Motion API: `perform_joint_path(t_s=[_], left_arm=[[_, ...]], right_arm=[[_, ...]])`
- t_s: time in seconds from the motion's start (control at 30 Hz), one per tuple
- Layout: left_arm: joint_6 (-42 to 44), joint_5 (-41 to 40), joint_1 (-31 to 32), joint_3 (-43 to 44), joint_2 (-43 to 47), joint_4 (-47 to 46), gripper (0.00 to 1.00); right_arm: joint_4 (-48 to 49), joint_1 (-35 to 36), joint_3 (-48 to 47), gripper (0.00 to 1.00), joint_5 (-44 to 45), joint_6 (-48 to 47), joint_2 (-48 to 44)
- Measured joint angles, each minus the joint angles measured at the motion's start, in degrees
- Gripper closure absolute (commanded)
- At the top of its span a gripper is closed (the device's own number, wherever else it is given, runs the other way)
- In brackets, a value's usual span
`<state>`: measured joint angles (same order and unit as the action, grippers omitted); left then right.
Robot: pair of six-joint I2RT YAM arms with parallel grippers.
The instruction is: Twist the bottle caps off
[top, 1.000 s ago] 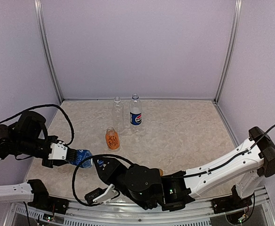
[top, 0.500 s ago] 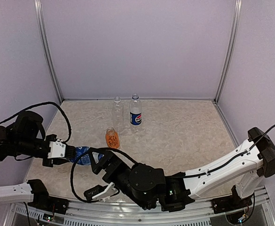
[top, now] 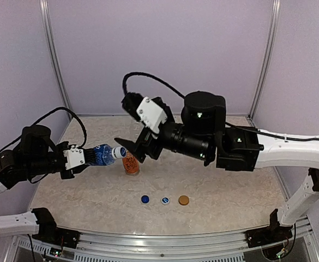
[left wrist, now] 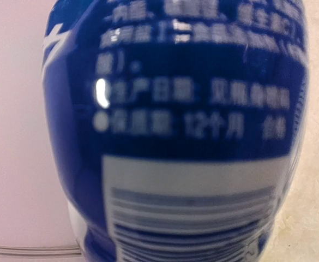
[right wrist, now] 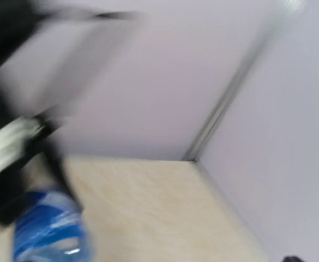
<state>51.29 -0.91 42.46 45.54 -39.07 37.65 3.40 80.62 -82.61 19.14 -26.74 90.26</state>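
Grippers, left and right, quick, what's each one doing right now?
Left gripper: closed on the blue-label bottle.
Right gripper: looks open, empty, near that bottle's cap.

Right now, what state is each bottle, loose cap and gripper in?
Blue-label bottle: held sideways, white cap on.
Orange bottle: upright, top hidden.
Three loose caps: lying on the table.
Left gripper: shut on the blue-label bottle.
Right gripper: open, beside the white cap.

A beige marbled counter [top: 230,185] spreads beneath the right gripper [top: 132,151]. Pale lilac walls [top: 159,54] rise behind that gripper, with metal corner posts [top: 54,60] standing off to either side.
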Motion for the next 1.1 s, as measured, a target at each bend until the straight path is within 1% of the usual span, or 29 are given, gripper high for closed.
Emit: perform_joint_path(t_s=[0.07,0.13,0.2,0.33,0.43,0.57,0.7,0.73,0.77,0.83,0.87,1.03,1.1], left_arm=[[0.5,-1.6,0.0,-0.5,-0.2,-2.3,0.74],[1.2,-3.4,0.0,-1.0,-0.5,-5.0,0.74],[1.9,-5.1,0.0,-1.3,-0.9,-6.9,0.74],[3.1,-7.1,0.0,-1.4,-1.5,-9.2,0.74],[3.5,-7.6,0.0,-1.5,-1.6,-9.9,0.74],[4.2,-8.3,0.0,-1.6,-1.6,-10.2,0.74],[4.4,-8.4,0.0,-1.6,-1.6,-10.2,0.74],[4.5,-8.4,0.0,-1.6,-1.6,-10.2,0.74],[4.5,-8.4,0.0,-1.6,-1.6,-10.2,0.74],[4.5,-8.5,0.0,-1.6,-1.6,-10.2,0.74],[4.6,-8.6,0.0,-1.6,-1.6,-10.0,0.74],[4.7,-8.8,-0.3,-1.6,-1.7,-9.8,0.75],[4.5,-8.5,-0.3,-1.6,-1.7,-9.7,0.75]], right_arm=[[-0.4,-7.1,-0.1,0.1,-6.4,15.2,-2.3],[-1.4,-12.5,-0.6,0.14,-10.4,28.8,-2.8],[-4.4,-14.9,-1.8,0.16,-13.7,40.9,-2.0],[-8.0,-16.1,-2.3,0.18,-21.3,56.8,0.9],[-10.0,-16.1,-2.8,0.26,-25.1,61.8,2.9],[-11.3,-16.1,-4.0,0.4,-29.7,65.6,5.1],[-11.5,-16.1,-6.2,0.59,-33.7,67.3,7.1],[-11.6,-16.1,-6.6,0.65,-34.5,67.6,7.5],[-11.7,-16.1,-6.9,0.72,-35.1,67.9,7.8],[-11.8,-16.1,-7.7,0.92,-36.8,68.4,8.6],[-11.9,-16.1,-8.0,1.0,-37.0,68.6,8.9],[-13.3,-16.4,-8.9,1.0,-37.6,67.8,9.3],[-15.2,-16.1,-10.3,1.0,-37.0,65.5,9.5]])
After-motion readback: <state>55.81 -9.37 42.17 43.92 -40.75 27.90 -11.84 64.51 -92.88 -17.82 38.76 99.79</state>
